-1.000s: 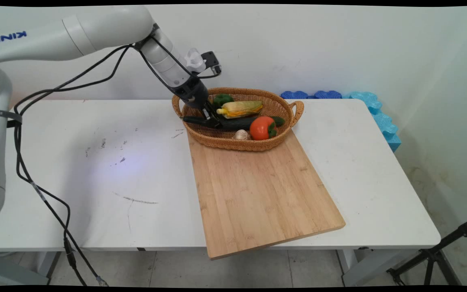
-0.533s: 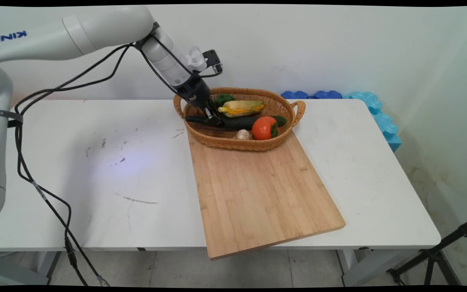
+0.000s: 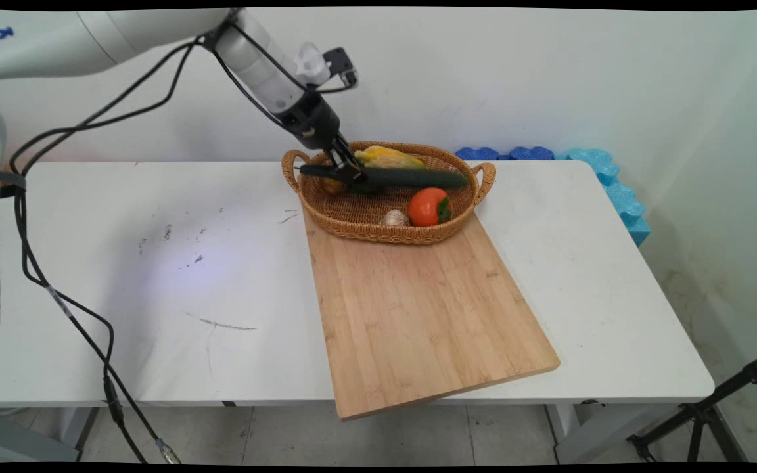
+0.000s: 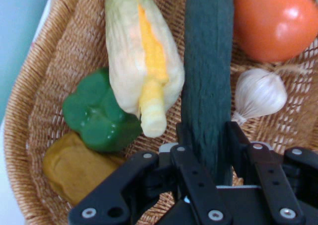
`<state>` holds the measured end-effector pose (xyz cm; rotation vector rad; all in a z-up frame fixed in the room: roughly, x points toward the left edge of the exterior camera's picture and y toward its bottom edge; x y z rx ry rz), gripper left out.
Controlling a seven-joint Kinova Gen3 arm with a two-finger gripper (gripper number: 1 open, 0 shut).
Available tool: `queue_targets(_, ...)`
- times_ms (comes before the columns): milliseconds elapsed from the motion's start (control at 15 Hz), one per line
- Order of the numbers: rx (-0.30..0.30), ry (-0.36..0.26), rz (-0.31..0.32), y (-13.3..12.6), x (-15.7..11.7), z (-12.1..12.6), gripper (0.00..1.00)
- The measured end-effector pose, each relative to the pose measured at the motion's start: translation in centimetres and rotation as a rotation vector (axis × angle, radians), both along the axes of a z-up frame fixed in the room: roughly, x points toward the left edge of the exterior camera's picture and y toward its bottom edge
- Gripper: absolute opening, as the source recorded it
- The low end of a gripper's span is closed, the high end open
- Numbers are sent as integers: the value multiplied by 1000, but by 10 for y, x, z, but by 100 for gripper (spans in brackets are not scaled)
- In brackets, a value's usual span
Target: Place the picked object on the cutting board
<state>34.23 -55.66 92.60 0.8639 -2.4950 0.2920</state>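
Note:
My gripper is shut on a long dark green cucumber, holding it near its left end and level above the wicker basket. Below it in the basket lie a corn cob, a red tomato and a garlic bulb. The hand view also shows a green pepper and a brownish potato-like piece on the basket floor.
The basket stands on the far end of a wooden cutting board that overhangs the table's near edge. Blue foam pieces lie at the table's back right. Black cables hang from the arm at the left.
The gripper has risen with the cucumber, lifting it off the basket floor to rim height. The basket has shifted slightly.

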Motion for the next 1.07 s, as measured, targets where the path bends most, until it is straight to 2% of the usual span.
queue_targets(333,-21,40,-11,21,-1,49,0)
queue_targets(600,-20,75,-2,38,-4,79,0)
queue_targets(867,12,117,10,59,-10,96,0)
queue_targets(1067,48,138,19,79,-13,99,0)
